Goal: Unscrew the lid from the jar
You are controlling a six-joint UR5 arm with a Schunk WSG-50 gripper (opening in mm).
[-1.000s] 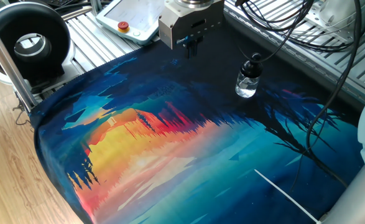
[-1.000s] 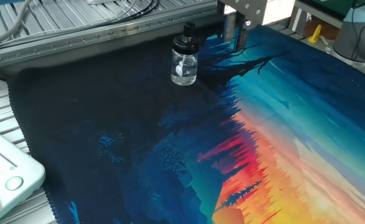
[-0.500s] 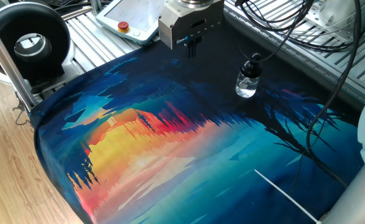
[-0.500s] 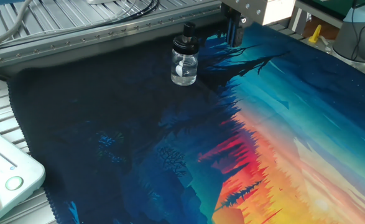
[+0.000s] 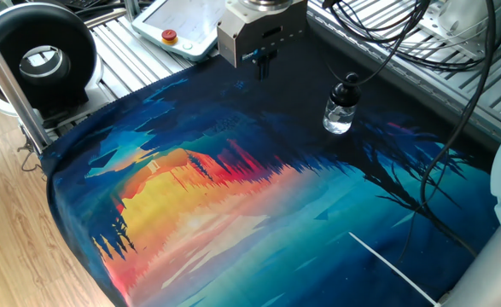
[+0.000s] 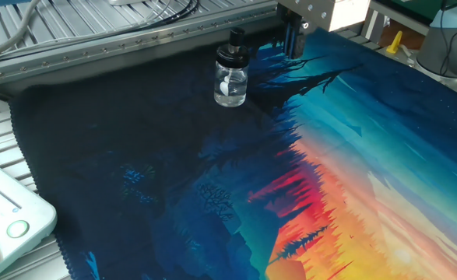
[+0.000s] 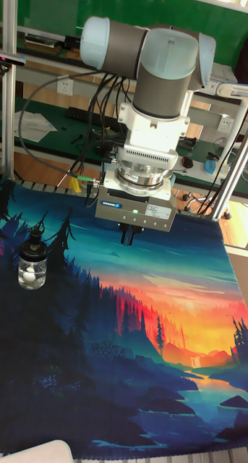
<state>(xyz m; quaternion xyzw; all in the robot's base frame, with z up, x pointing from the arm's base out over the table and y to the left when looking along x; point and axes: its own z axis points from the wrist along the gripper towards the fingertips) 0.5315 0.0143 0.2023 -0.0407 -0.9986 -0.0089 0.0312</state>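
A colourful sunset-forest mat (image 5: 233, 196) covers the table, with a white pendant (image 5: 182, 26) beyond its edge.

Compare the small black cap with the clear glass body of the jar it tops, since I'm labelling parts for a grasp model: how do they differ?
The small black cap is opaque and dark; the clear glass body is see-through, with something white showing inside. The cap is narrower, ending in a slim tip, while the body is wider and rounded. The cap sits on top; the body rests on the colourful mat. Both stand upright, untouched, apart from the gripper.
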